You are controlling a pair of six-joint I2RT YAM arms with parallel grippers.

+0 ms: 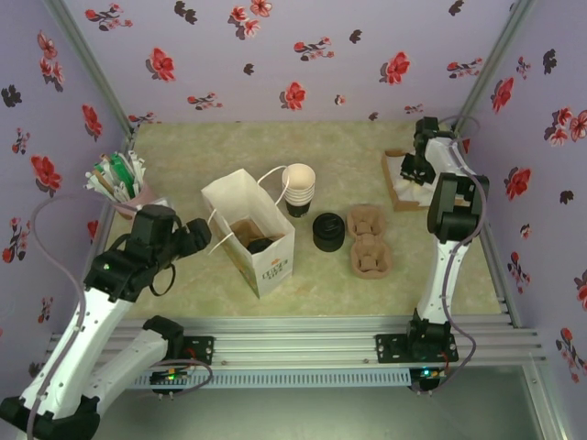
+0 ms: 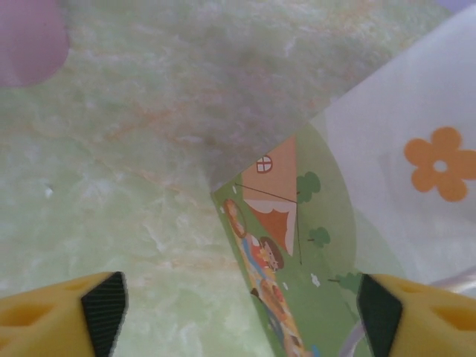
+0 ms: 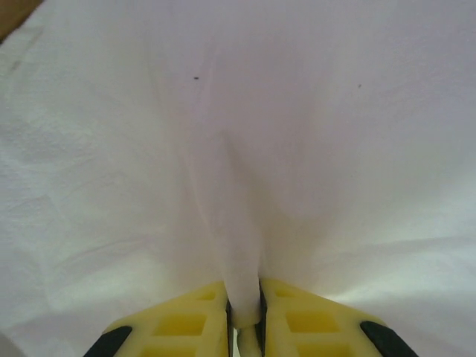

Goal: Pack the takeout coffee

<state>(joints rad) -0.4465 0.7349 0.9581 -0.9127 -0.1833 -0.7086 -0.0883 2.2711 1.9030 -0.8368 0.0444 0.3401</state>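
Left gripper (image 2: 238, 316) gapes beside the paper bag (image 1: 266, 261). Right gripper (image 3: 245, 316) pinches a white napkin (image 3: 223, 149) fold near the surface's far-right corner.

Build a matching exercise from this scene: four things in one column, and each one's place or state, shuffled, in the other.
1 left gripper
2 right gripper
3 stack of black lids
4 pink cup

A shut on a white napkin
B standing at the far left
C open beside the white paper bag
D between the bag and the cardboard carrier

Pairs: 1-C, 2-A, 3-D, 4-B
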